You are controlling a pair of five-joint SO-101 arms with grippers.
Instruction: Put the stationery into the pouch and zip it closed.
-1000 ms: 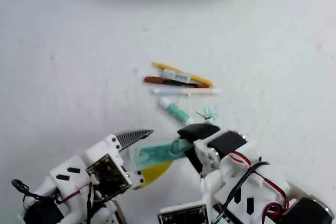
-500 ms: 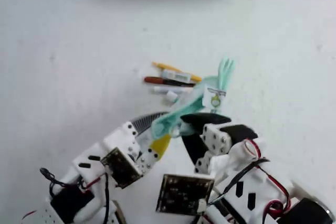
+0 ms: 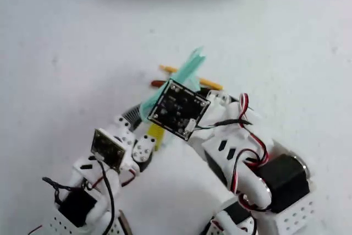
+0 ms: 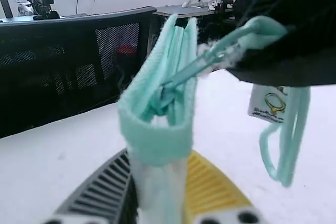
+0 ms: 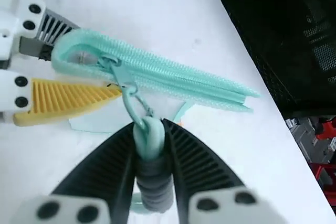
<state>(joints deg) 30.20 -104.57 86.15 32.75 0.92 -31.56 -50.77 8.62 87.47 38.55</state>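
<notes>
The mint-green pouch point(image 3: 184, 72) is held up off the table, tilted, zipper edge on top point(image 5: 173, 80). My left gripper point(image 3: 149, 118) is shut on one end of it point(image 4: 157, 129), between the grey finger point(image 5: 47, 27) and the yellow finger point(image 5: 63, 98). My right gripper point(image 5: 148, 129) is shut on the green zipper pull loop, just beside the slider point(image 5: 113, 64), which sits at the end the left gripper holds. A white tag point(image 4: 269, 103) hangs from the loop. A yellow pen point(image 3: 212, 85) and a brown pen point(image 3: 158, 83) lie on the table behind the pouch, partly hidden.
The white table point(image 3: 71, 42) is bare to the left and at the back. The right arm point(image 3: 242, 147) with its camera board point(image 3: 179, 108) hangs over the middle. A black mesh chair back stands beyond the table's far edge.
Both grippers have raised the pouch from the table and carried it toward the pens. The right arm has swung up and over it, and now covers most of the stationery.
</notes>
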